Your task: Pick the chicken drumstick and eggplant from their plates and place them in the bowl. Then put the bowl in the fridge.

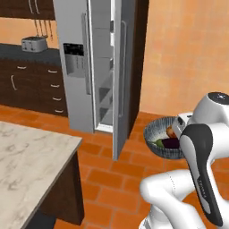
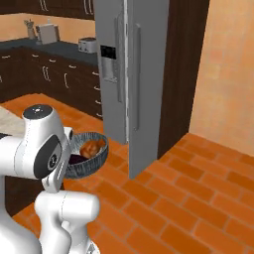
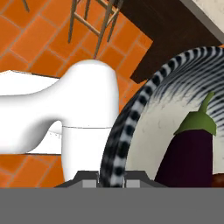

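Observation:
My gripper (image 3: 111, 180) is shut on the rim of the dark streaked bowl (image 3: 131, 118), holding it in the air above the tile floor. The purple eggplant (image 3: 192, 153) with its green stem lies inside the bowl. In the right base view the bowl (image 2: 94, 162) carries the orange-brown chicken drumstick (image 2: 93, 147) beside the eggplant (image 2: 75, 158). From the left base, the bowl (image 1: 154, 134) hangs beside my arm, with the drumstick (image 1: 171, 132) and eggplant (image 1: 170, 143) in it. The grey fridge (image 1: 76, 67) stands ahead with its right door (image 1: 118, 89) swung open onto white shelves. The plates are out of view.
A marble-topped island (image 1: 31, 161) fills the lower left, close to my base. Dark cabinets with a toaster (image 1: 34, 43) line the back wall left of the fridge (image 2: 111, 64). Wooden stool legs (image 3: 92, 17) stand on the orange tiles. Open floor lies between me and the fridge.

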Available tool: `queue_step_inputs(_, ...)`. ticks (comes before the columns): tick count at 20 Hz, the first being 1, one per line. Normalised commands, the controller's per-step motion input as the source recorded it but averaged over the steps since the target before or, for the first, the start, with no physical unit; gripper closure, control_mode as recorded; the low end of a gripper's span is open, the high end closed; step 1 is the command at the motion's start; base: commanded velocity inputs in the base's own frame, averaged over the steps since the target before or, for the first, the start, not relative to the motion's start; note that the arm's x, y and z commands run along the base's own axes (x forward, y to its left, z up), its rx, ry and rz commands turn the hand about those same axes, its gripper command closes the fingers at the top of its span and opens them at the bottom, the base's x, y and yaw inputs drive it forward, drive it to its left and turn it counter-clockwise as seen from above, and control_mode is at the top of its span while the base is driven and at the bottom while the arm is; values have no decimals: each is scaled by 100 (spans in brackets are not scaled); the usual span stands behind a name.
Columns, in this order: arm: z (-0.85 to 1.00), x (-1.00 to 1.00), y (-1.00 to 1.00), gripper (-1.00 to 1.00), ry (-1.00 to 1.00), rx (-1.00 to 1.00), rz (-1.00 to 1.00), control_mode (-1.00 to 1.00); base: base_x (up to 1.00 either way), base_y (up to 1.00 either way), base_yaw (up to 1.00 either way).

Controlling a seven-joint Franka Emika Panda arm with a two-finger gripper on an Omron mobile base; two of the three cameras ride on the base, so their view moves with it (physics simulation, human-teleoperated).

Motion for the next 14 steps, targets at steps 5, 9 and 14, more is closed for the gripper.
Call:
queue_step_inputs(5,0,0,0,100,0,0,0,100,100,-48,49)
queue_step_inputs(9,0,0,0,100,0,0,0,100,81,-51,65)
queue_step_inputs(14,0,0,0,100,0,0,0,100,35,-28,76)
